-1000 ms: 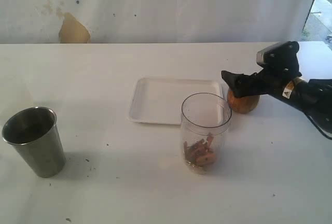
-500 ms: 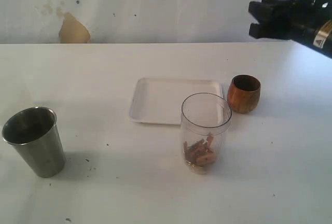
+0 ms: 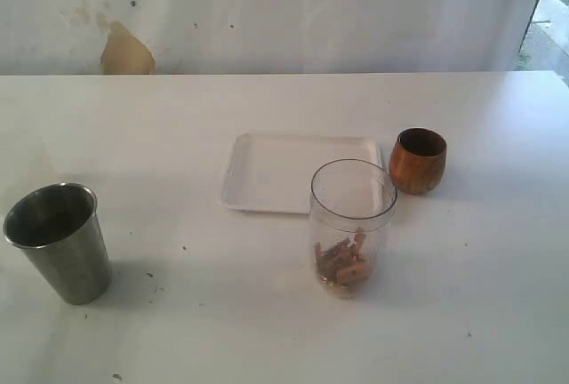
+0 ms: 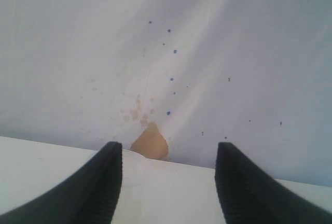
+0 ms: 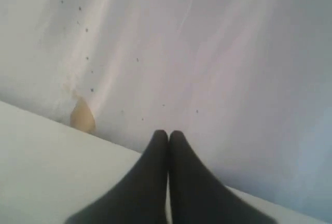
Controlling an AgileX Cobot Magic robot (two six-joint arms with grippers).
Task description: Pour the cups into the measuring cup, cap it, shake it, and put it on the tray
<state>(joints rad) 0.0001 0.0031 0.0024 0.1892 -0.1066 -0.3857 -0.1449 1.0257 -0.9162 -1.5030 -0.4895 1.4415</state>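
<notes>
So, both hands are up off the desk (image 3: 178,117) and only their own wrist views catch them. The left hand (image 4: 169,151) has its two black fingers (image 4: 104,182) spread a fair way apart with nothing between them. Straight ahead of it, through that gap, is the tan patch (image 4: 150,142) on the white backdrop, right where the backdrop meets the far edge of the desk. The right hand (image 5: 167,136) is closed all the way, fingertips pressed together, gripping nothing. It faces the same backdrop, with the tan patch off to one side beyond it.

None of the task stuff is in front of either hand. The measuring cup (image 3: 352,224) stands upright with no cap and a small heap of brownish bits (image 3: 342,264) in the bottom. It's on the right hand's side of the desk, right at a corner of the white tray (image 3: 276,175). The wooden cup (image 3: 419,161) is upright just past that same end of the tray, further over to the right hand's side. The steel tumbler (image 3: 59,242) is upright too, way over on the left hand's side, well apart from everything else. The tray has nothing on it.
</notes>
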